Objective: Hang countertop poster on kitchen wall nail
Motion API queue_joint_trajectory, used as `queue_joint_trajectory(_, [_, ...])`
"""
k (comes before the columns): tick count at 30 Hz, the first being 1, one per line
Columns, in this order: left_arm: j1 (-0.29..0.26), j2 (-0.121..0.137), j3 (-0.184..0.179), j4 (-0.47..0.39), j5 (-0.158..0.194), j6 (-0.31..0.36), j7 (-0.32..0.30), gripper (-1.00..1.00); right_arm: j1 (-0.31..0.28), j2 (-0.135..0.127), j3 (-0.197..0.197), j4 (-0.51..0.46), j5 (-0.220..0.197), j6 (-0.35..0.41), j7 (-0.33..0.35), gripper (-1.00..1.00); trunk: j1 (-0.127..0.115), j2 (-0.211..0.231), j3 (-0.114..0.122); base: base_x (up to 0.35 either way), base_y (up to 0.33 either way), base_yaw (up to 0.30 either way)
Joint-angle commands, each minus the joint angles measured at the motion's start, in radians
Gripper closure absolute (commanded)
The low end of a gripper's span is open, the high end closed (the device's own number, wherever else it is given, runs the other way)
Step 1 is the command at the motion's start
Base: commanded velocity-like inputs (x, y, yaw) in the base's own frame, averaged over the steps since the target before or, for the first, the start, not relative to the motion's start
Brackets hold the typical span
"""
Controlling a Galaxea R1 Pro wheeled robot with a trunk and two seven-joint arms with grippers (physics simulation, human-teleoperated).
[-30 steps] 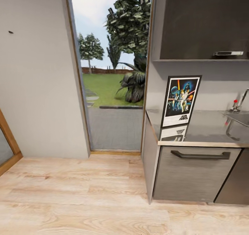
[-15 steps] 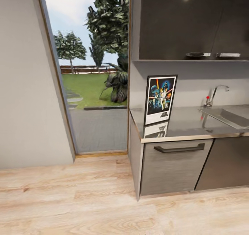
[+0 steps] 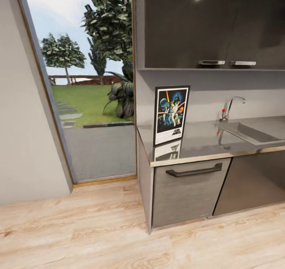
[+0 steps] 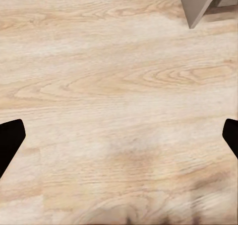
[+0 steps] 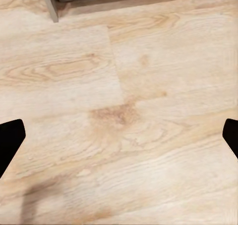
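Note:
The poster (image 3: 171,114) stands upright at the left end of the kitchen countertop (image 3: 206,140), clear of the grey back wall, with its reflection on the glossy surface below it. It has a thin black frame, a white border and dark blue artwork. The sink (image 3: 253,132) and chrome faucet (image 3: 231,104) lie to its right. The wall nail is out of view. My left gripper (image 4: 119,140) hangs open over the wooden floor, its black fingertips (image 4: 10,140) far apart. My right gripper (image 5: 119,140) is open over the floor too, nothing between its fingertips (image 5: 10,138).
An open doorway (image 3: 91,102) to a garden is left of the counter, with a plain grey wall (image 3: 19,142) beyond it. Dark upper cabinets (image 3: 213,23) hang above the counter. A grey drawer front with a black handle (image 3: 194,170) sits under the poster. Wooden floor (image 3: 99,229) spreads in front.
The camera has swung to the right: the counter, poster and doorway sit further left in the picture, the faucet and sink have come fully into view, and the nail on the left wall has slid out.

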Motion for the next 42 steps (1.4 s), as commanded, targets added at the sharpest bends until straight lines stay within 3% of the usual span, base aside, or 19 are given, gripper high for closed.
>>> queue_joint_trajectory(1, [0.0,0.0,0.001,-0.001,-0.001,-0.002,0.0,-1.0,0.0,0.0,0.0,0.0,-0.002,-0.004,0.0,-1.0,0.001,0.0,-0.001,0.326,0.0,-0.007])
queue_joint_trajectory(9, [0.0,0.0,0.002,-0.001,-0.001,-0.002,0.0,-1.0,0.0,0.001,-0.001,0.0,-0.002,-0.002,-0.002,-1.0,0.001,0.0,-0.001,0.212,0.0,-0.002])
queue_joint_trajectory(15, [0.0,-0.004,-0.009,-0.048,0.001,-0.001,0.0,-1.0,0.0,-0.029,-0.015,-0.018,-0.007,-0.008,-0.004,-1.0,0.001,0.0,-0.001,0.007,0.0,0.0])
queue_joint_trajectory(19, [0.0,-0.005,-0.01,-0.212,0.008,0.008,-0.006,-1.0,0.0,-0.042,-0.11,-0.067,-0.007,-0.01,-0.004,-1.0,0.001,0.0,-0.001,0.001,0.0,0.0])
queue_joint_trajectory(20, [0.0,-0.005,-0.011,-0.288,0.01,0.01,-0.008,-1.0,0.0,-0.045,-0.162,-0.092,-0.006,-0.01,-0.003,-1.0,0.001,0.0,-0.001,0.0,0.0,0.0])
queue_joint_trajectory(23, [0.0,-0.007,-0.014,-0.415,0.013,0.016,-0.01,-1.0,0.0,-0.048,-0.227,-0.126,-0.003,-0.011,-0.002,-1.0,0.001,0.0,-0.001,0.0,0.0,0.0])
queue_joint_trajectory(24, [0.0,-0.008,-0.018,-0.502,0.015,0.034,-0.011,-1.0,0.001,-0.049,-0.254,-0.144,-0.001,-0.011,-0.002,-1.0,0.001,0.0,-0.001,0.0,0.0,0.0])
queue_joint_trajectory(27, [0.0,-0.023,-0.029,-0.656,0.017,0.128,-0.014,-1.0,0.001,-0.05,-0.282,-0.178,0.003,-0.011,-0.003,-1.0,0.001,0.0,-0.001,0.0,0.0,0.0])
queue_joint_trajectory(28, [0.0,-0.043,-0.032,-0.708,0.018,0.174,-0.021,-1.0,0.002,-0.051,-0.289,-0.194,0.004,-0.014,-0.002,-1.0,0.001,0.0,-0.001,0.0,0.0,0.0])
queue_joint_trajectory(29, [-0.001,-0.062,-0.034,-0.74,0.018,0.206,-0.037,-1.0,0.003,-0.051,-0.293,-0.207,0.005,-0.024,-0.002,-1.0,0.001,0.0,-0.001,0.0,0.0,0.0])
queue_joint_trajectory(32, [-0.015,-0.08,-0.036,-0.769,0.019,0.237,-0.073,-1.0,0.003,-0.053,-0.298,-0.219,0.006,-0.052,-0.001,-1.0,0.001,0.0,-0.001,0.0,0.0,0.0])
queue_joint_trajectory(38, [-0.169,-0.096,-0.037,-0.789,0.041,0.332,-0.205,-1.0,0.004,-0.066,-0.301,-0.228,0.008,-0.087,-0.001,-1.0,0.001,0.0,-0.001,0.0,0.0,0.0])
queue_joint_trajectory(39, [-0.195,-0.096,-0.037,-0.789,0.05,0.36,-0.226,-1.0,0.004,-0.07,-0.301,-0.229,0.008,-0.089,-0.001,-1.0,0.001,0.0,-0.001,0.0,0.0,0.0])
queue_joint_trajectory(41, [-0.309,-0.099,-0.038,-0.776,0.088,0.474,-0.299,-1.0,0.01,-0.092,-0.301,-0.23,0.008,-0.095,0.001,-1.0,0.001,0.0,-0.001,0.0,0.0,0.0])
queue_joint_trajectory(42, [-0.342,-0.099,-0.038,-0.769,0.094,0.495,-0.312,-1.0,0.014,-0.1,-0.301,-0.23,0.008,-0.096,0.002,-1.0,0.001,0.0,-0.001,0.0,0.0,0.0])
